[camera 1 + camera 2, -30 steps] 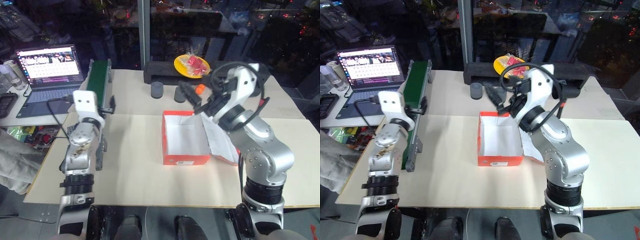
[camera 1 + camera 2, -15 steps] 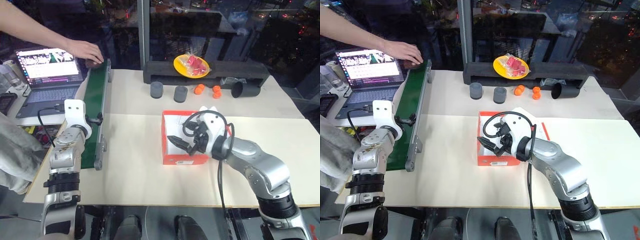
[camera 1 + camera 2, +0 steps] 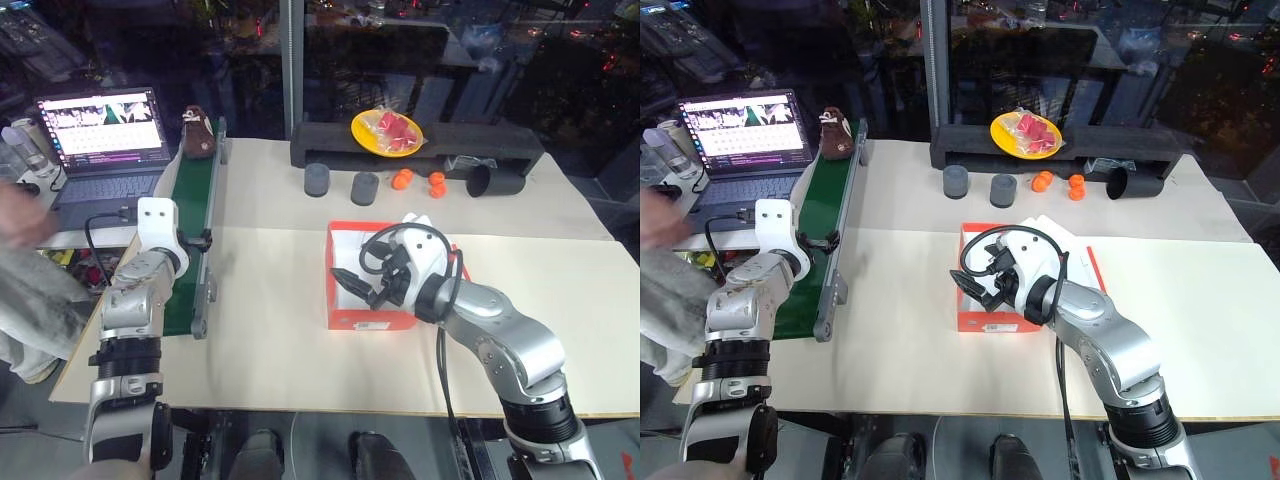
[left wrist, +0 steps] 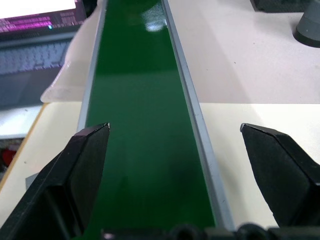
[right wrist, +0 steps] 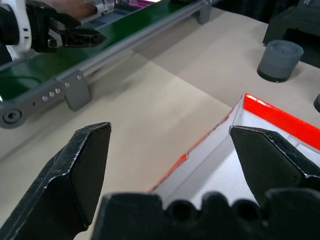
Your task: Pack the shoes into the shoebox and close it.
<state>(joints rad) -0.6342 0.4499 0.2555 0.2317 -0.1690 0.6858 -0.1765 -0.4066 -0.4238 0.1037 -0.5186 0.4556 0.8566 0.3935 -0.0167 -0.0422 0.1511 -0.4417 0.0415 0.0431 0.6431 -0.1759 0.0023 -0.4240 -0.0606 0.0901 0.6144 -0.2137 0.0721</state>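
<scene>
One dark-brown shoe (image 3: 197,132) with white markings sits at the far end of the green conveyor belt (image 4: 145,125). The red-orange shoebox (image 3: 345,318) stands open mid-table, white inside, with no shoe showing in it; its lid is mostly hidden behind my right arm. My right gripper (image 3: 346,281) hovers open over the box's left front corner (image 5: 280,117), holding nothing. My left gripper (image 4: 175,132) is open over the middle of the belt, fingers (image 4: 85,165) straddling it, far from the shoe.
A laptop (image 3: 100,130) sits left of the conveyor. Behind the box are two grey cylinders (image 3: 317,180), orange balls (image 3: 402,178), a tipped black cup (image 3: 492,180) and a yellow plate (image 3: 386,130) on a black ledge. A person's sleeve (image 3: 30,300) is at far left.
The person's hand has left the belt's far end, leaving a shoe there. My right arm dropped from above the box to low over its front; my left gripper tilted down over the belt.
</scene>
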